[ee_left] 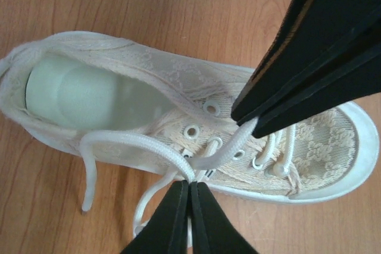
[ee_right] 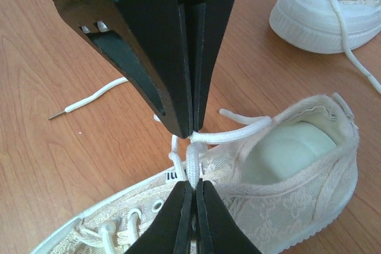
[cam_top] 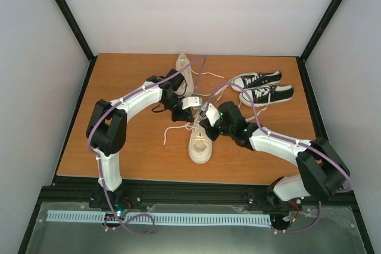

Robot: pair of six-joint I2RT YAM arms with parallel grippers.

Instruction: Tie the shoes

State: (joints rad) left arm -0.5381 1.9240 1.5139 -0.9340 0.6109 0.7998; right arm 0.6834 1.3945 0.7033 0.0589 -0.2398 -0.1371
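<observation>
Left gripper (ee_left: 189, 190) is opening and right gripper (ee_right: 194, 187) is clamped on the lace (ee_left: 122, 140) of the near shoe (cam_top: 199, 142), centre-table. The second shoe (cam_top: 184, 71) lies at 12 o'clock. Recommend drawing the strands apart evenly without dragging the shoe.

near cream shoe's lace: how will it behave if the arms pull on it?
Likely floppy: the lace sags in loose curves beside the left gripper. It may slip, being thin, though the right gripper is shut on it. The near cream shoe looks like light canvas, so a hard pull could drag it.
</observation>
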